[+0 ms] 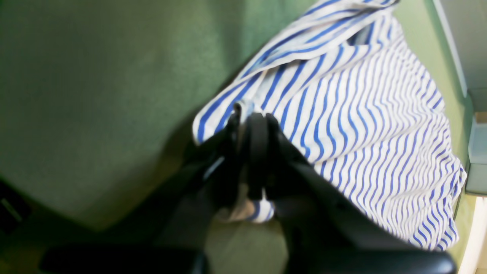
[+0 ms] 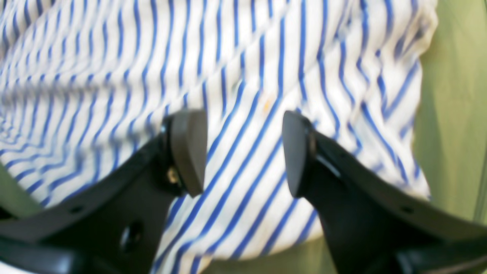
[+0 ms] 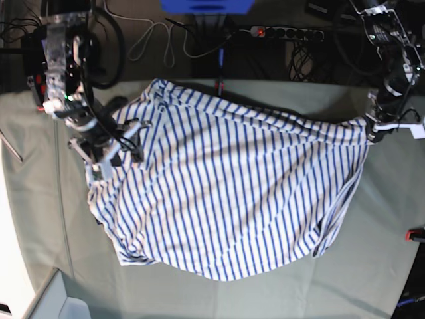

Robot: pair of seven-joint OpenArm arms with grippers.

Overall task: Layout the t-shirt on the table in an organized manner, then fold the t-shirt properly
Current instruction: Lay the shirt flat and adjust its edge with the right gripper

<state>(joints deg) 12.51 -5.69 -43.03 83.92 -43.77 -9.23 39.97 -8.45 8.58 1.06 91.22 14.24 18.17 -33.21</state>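
- I see the t-shirt (image 3: 226,199), white with thin blue stripes, spread wide but rumpled across the middle of the green tabletop (image 3: 385,252).
- Its edges are bunched and curled under.
- My left gripper (image 1: 253,118) has its fingers clamped on a pinched fold at the shirt's edge.
- My right gripper (image 2: 243,152) hangs over the striped cloth, fingers (image 2: 188,148) apart, nothing between them.

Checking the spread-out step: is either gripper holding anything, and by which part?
The left gripper pinches the t-shirt at an edge corner; the right gripper holds nothing.
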